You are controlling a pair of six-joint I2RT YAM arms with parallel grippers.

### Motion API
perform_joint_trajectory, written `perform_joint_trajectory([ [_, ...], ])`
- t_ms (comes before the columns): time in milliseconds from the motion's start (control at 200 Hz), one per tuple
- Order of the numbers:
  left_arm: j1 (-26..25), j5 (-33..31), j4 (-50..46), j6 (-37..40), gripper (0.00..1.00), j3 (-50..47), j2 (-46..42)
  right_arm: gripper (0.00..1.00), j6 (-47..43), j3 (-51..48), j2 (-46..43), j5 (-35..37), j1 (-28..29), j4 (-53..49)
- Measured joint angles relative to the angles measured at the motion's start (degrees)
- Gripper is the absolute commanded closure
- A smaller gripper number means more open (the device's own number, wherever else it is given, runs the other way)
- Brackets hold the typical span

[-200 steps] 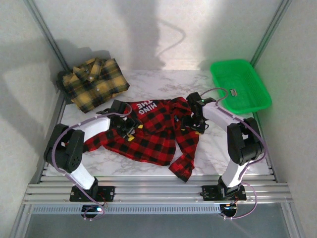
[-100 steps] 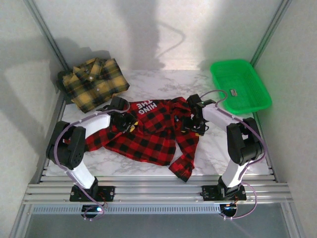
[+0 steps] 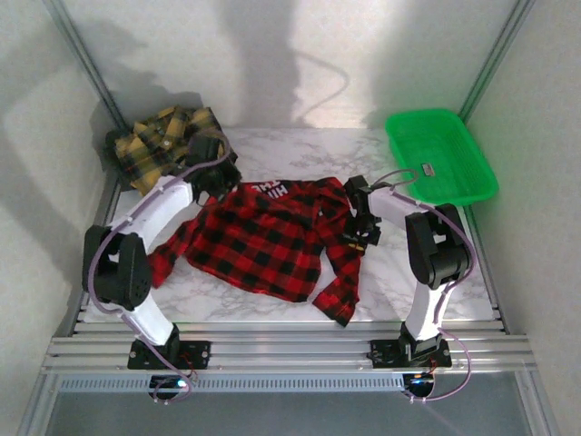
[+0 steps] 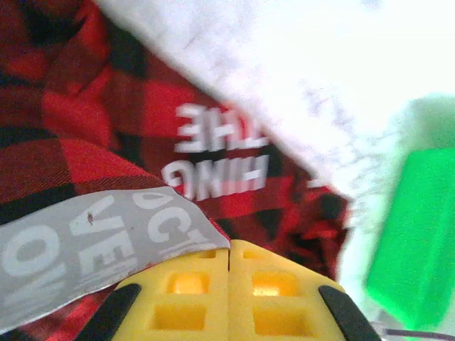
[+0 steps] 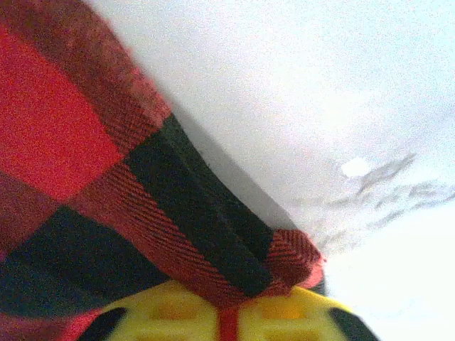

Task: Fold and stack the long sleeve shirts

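The red-and-black shirt (image 3: 263,238) lies spread in the middle of the table, its white lettering (image 4: 217,153) showing on a black patch. My left gripper (image 3: 213,178) is at the shirt's back left corner. Its yellow pads (image 4: 192,284) are pressed together with a grey lettered flap of the shirt (image 4: 85,245) pinched at their tip. My right gripper (image 3: 362,234) is at the shirt's right edge, shut on a fold of red-and-black cloth (image 5: 234,256). The yellow-and-black shirt (image 3: 145,145) lies folded at the back left, just behind the left gripper.
A green plastic tray (image 3: 440,156) stands at the back right, also seen in the left wrist view (image 4: 419,227). A red sleeve (image 3: 340,291) trails toward the front edge rails (image 3: 290,350). White walls close in left, back and right.
Both grippers have shut on the red shirt. The left arm swung from the shirt's left middle to its back left corner, dragging that corner toward the yellow shirt and spreading the cloth.
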Motion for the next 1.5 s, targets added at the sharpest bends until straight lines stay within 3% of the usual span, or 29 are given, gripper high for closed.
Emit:
perform_joint_trajectory([
  [210, 4.0, 2.8, 1.2, 2.2, 1.00, 15.1, -0.9, 1.00, 1.5, 6.6, -0.1, 1.2, -5.1, 3.1],
  [410, 8.6, 7.8, 1.6, 3.5, 1.00, 31.6, 2.7, 1.00, -1.4, 24.9, -0.8, 0.0, -8.2, 5.1],
  [566, 11.1, 10.1, 1.5, 5.3, 1.00, 45.5, 7.5, 1.00, -3.6, 40.7, -1.6, -4.2, -9.7, 7.0],
  [691, 13.5, 11.1, 2.0, 6.1, 1.00, 50.0, 8.2, 1.00, -4.4, 47.6, -3.7, -10.2, -10.2, 7.6],
  [916, 19.1, 11.1, 3.5, 7.0, 0.99, 54.1, 8.1, 1.00, -7.2, 50.1, -8.6, -23.1, -7.0, 2.5],
  [1231, 28.2, 10.0, 11.3, 4.7, 0.94, 67.6, 7.9, 1.00, -5.9, 47.0, -19.8, -36.2, 9.4, -6.7],
  [1502, 32.9, 7.6, 25.7, -2.7, 0.91, 75.3, 14.5, 1.00, 3.0, 44.6, -25.2, -41.1, 10.1, -1.3],
])
